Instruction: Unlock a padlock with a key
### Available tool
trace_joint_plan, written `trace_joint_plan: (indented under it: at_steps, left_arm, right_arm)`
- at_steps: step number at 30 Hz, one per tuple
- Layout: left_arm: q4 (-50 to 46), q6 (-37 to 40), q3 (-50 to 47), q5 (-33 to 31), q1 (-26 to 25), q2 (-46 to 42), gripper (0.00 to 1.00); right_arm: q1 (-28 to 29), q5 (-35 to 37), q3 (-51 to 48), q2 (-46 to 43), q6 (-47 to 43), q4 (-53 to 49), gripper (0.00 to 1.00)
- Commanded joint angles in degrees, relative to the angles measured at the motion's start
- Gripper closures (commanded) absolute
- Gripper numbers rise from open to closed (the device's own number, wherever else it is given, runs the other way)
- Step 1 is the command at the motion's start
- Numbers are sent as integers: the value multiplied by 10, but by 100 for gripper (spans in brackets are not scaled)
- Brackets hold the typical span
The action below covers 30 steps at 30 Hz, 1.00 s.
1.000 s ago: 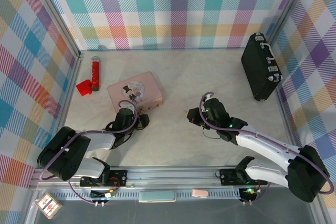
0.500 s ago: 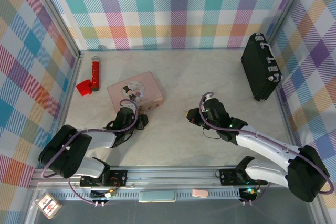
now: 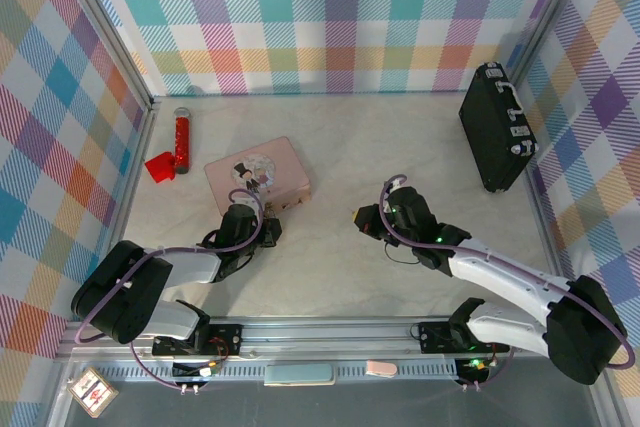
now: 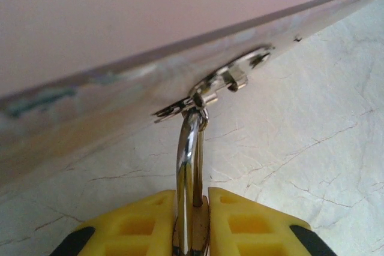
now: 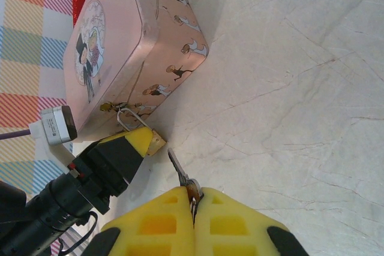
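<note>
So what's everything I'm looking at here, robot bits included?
pink box: one, pink with a cartoon picture, left-centre of the table
padlock: one, brass with a silvery shackle, hooked to the pink box's near side
key: one, silvery grey, tip well short of the padlock
red tube: one, red, far left by the wall
black case: one, black, far right by the wall
table: one, pale marbled
left gripper: one, yellow fingers, shut on the padlock
right gripper: one, yellow fingers, shut on the key
</note>
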Motion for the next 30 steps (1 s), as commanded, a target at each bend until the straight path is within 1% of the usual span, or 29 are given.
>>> trace_joint_plan:
  at_steps: [1,10,19,24,30]
  left_arm:
    - [1,-13,13,-5,-3,3,84]
    - [24,-93,14,4,-10,5,94]
    - [64,-192,0,20,-10,-13,96]
    - [57,-210,6,24,-10,-24,97]
    - [56,-227,9,27,-10,-33,98]
  right_arm:
    - [2,-13,10,12,12,26,100]
    - [5,-33,-5,43,47,71,100]
    - [13,-52,-21,65,84,113,100]
    - [26,-57,-28,91,113,150,100]
    - [39,-73,-46,147,164,238,100]
